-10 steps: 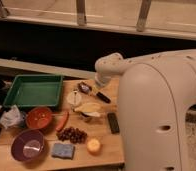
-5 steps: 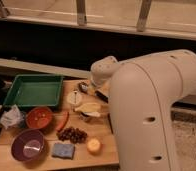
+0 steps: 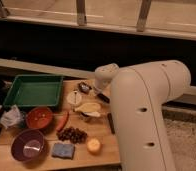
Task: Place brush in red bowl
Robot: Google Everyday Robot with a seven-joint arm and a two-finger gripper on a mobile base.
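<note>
Fingers [image 3: 98,86]: spread and hold impossible to tell; sited low over wooden bench [image 3: 83,159] rear. Small orange-red round bowl [image 3: 39,117] well apart, front left. Slim black-handled brush [image 3: 85,88] lying just beside fingers. Risk: slipping off thin handle, or clipping crowded food [image 3: 88,107] during carry.

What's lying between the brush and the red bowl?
Camera view: a pale round disc and a red chili lie between brush and red bowl. The gripper is at the brush.
</note>
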